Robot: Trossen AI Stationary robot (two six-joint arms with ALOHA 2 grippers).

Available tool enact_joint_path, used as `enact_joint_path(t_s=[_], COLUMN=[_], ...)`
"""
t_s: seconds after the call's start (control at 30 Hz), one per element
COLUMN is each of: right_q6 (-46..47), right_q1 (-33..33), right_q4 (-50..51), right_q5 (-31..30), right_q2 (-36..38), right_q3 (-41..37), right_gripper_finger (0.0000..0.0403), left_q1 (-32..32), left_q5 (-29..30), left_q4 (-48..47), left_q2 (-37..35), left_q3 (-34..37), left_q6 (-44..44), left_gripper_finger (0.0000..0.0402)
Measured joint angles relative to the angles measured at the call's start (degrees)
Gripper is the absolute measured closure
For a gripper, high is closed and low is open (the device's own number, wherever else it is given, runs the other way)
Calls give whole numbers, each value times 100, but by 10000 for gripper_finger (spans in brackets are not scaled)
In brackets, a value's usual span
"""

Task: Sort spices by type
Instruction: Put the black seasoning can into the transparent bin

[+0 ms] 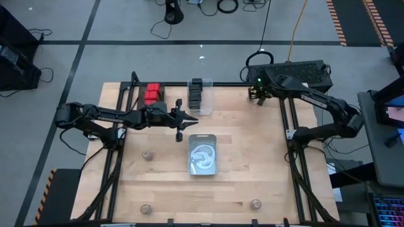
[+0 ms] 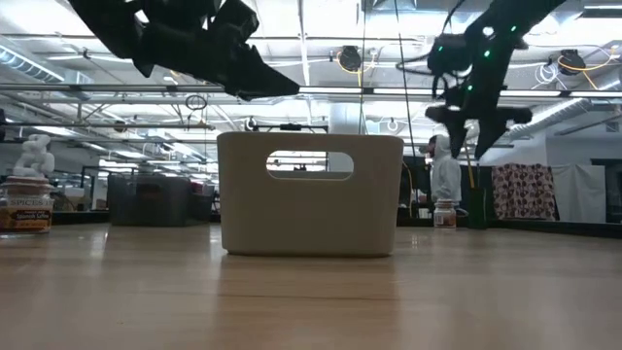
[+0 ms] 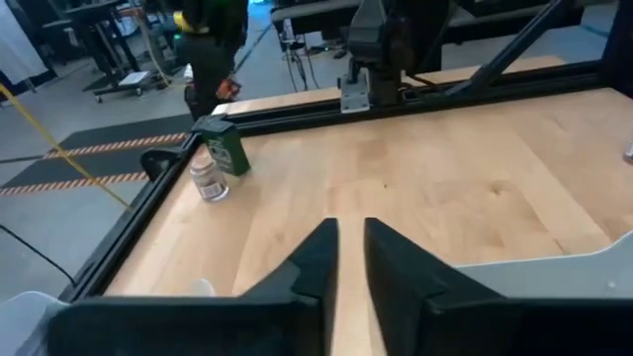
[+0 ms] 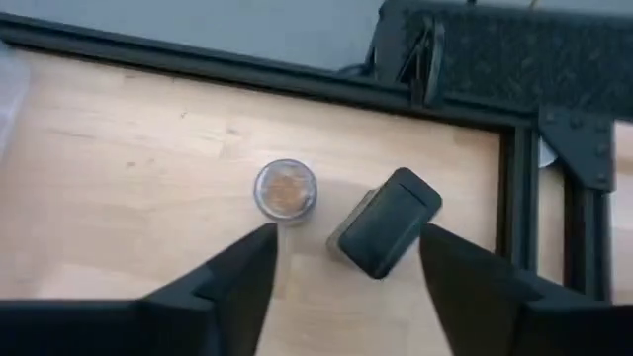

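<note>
A: Spices first. Where do they sit?

B: Red boxy containers (image 1: 151,94) grouped at the far left edge of the pale wooden worktop (image 1: 252,151). Black boxy containers (image 1: 196,94) stacked inside the clear plastic bin (image 1: 207,98) at far centre. Small round brown-topped jars scattered: one (image 1: 148,155) left of the silvery rectangular tin (image 1: 202,156), one (image 1: 146,209) near left, one (image 1: 255,203) near right.

A: Anything at the far right corner?

B: Yes. A black boxy container (image 4: 385,223) stands tilted there, with a round jar (image 4: 286,188) just beside it, apart. The left wrist view shows the same pair, jar (image 3: 209,178) touching or nearly touching the box (image 3: 226,148).

A: Right gripper?

B: Right gripper (image 4: 346,259) hangs above that pair, fingers spread wide, the black container between them but clear of both. Holding nothing.

A: Left gripper?

B: Left gripper (image 1: 187,121) hovers mid-worktop, just near of the bin and far of the tin. Fingers (image 3: 313,259) parted by a narrow gap only, bare wood showing through. Nothing gripped.

A: Background?

B: A person in white stands far behind in the low view (image 2: 446,170).
</note>
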State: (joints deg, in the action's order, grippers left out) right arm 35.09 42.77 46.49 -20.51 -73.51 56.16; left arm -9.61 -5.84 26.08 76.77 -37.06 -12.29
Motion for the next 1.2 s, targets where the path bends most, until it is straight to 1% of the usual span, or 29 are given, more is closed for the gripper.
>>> enact_joint_path(t_s=[0.1, 0.2, 0.27, 0.37, 0.53, 0.77, 0.87, 1.03, 1.2], right_q6=[24, 110, 181, 269, 282, 334, 348, 350, 348], right_q1=[303, 559, 688, 807, 840, 933, 931, 931, 931], right_q4=[37, 48, 42, 44, 43, 198, 150, -20, -134], right_q5=[142, 150, 171, 423, 466, 865, 847, 615, 586], right_q2=[-276, -422, -533, -689, -942, -1335, -1361, -1338, -1338], right_q3=[38, 59, 59, 59, 61, 61, 17, -97, -179], right_gripper_finger=[134, 105, 95, 90, 96, 105, 106, 108, 130], left_q1=[-2, 0, 0, 0, 0, 0, 0, 0, 0], left_q5=[54, 54, 54, 61, 78, 78, 78, 76, 76], left_q4=[-2, -1, -4, -57, -222, -311, -316, -322, -434], left_q2=[0, 0, 0, 0, -1, -2, -2, -2, -2], left_q3=[0, 0, 0, 0, 0, 0, 0, 0, 0], left_q6=[0, 0, 0, 1, 2, 8, 89, 151, 151], left_gripper_finger=[301, 265, 247, 231, 226, 226, 226, 226, 226])
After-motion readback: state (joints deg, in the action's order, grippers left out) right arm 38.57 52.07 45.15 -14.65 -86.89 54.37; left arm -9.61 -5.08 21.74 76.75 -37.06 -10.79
